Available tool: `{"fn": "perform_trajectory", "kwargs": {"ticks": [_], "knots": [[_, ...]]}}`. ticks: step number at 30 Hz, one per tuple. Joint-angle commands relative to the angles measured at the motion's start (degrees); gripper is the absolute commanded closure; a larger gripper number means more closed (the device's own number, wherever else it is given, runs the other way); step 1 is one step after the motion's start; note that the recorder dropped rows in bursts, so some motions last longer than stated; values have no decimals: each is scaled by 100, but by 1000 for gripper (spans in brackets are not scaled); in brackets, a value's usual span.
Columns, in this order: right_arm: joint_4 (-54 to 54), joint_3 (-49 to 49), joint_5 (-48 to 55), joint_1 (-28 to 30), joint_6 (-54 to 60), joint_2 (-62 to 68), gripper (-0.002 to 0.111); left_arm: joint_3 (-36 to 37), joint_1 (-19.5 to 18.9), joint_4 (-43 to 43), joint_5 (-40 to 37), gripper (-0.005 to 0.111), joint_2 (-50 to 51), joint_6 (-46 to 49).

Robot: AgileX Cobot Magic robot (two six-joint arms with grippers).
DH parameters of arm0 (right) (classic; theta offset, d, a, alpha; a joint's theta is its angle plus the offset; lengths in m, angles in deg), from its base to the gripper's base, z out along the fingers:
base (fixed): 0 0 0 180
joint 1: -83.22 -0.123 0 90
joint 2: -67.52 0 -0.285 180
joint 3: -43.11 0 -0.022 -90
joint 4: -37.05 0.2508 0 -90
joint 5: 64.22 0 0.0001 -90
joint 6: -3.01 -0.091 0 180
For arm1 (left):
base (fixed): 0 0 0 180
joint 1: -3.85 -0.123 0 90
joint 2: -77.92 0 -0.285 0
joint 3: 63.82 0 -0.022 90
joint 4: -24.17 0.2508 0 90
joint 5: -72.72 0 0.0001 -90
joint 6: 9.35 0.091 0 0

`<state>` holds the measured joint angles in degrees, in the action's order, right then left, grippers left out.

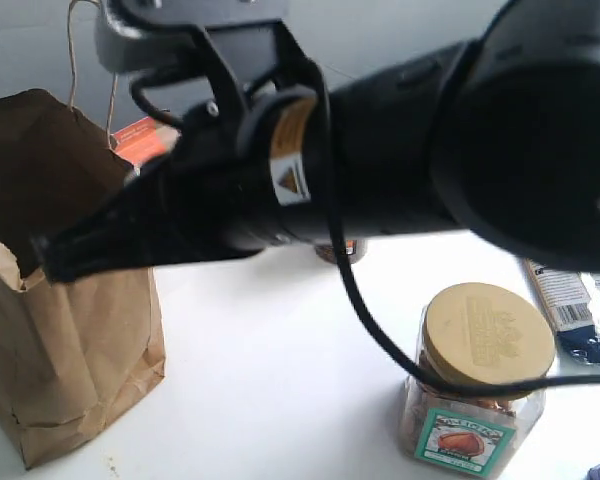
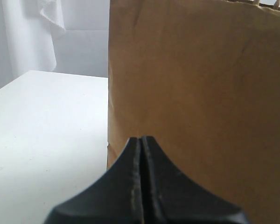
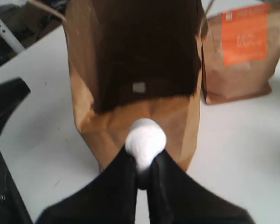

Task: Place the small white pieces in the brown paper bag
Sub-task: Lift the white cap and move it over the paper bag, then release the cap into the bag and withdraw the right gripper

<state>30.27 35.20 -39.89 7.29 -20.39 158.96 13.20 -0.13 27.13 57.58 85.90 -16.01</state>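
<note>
The small white pieces [image 3: 145,139]: I count one for certain. It is pinched between the fingers of the right gripper [image 3: 144,157], which are narrowed onto it, just in front of the open mouth of the brown paper bag [image 3: 102,126]. Deep in the bag's dark inside I see one small pale patch [image 3: 139,87], and I cannot tell whether it is another piece. No other pieces show in any of my views.

There is one bag, standing upright on the white table [image 1: 280,380], with its thin cord handle [image 1: 72,60] rising above the rim. In the exterior view the right arm fills most of the picture and its fingers end at the bag's mouth.

The left gripper [image 2: 141,139] sits low against the bag's side wall, fingers pressed together with nothing between them. I cannot tell whether they touch the paper.

Just beside the bag stands one brown pouch with an orange label [image 3: 242,51]. Well apart from the bag is one clear jar with a tan lid [image 1: 475,380]. Farther from the bag again, one blue and white packet [image 1: 580,310] lies at the table's edge.
</note>
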Motion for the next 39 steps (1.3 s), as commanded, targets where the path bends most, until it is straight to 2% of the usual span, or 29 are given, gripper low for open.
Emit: {"fn": "perform_trajectory", "kwargs": {"ticks": [1, 9, 13, 16, 20, 24, 34, 39], "knots": [[-66, 871, 333, -6, 414, 507, 108, 20, 23, -45, 17, 107, -20, -23], [-56, 2258, 1074, -6, 830, 1614, 108, 20, 23, -45, 17, 107, -20, -23], [-56, 2648, 1225, 58, 859, 1979, 108, 20, 23, -45, 17, 107, -20, -23], [2, 2719, 1237, 122, 975, 2143, 98, 20, 23, -45, 17, 107, -20, -23], [168, 2719, 1264, 171, 1137, 2250, 74, 20, 23, -45, 17, 107, -20, -23], [168, 2719, 1213, 184, 1137, 2264, 57, 20, 23, -45, 17, 107, -20, -23], [121, 2719, 1096, 184, 1137, 2264, 54, 20, 23, -45, 17, 107, -20, -23], [67, 2749, 1024, 184, 1137, 2244, 37, 20, 23, -45, 17, 107, -20, -23]]}}
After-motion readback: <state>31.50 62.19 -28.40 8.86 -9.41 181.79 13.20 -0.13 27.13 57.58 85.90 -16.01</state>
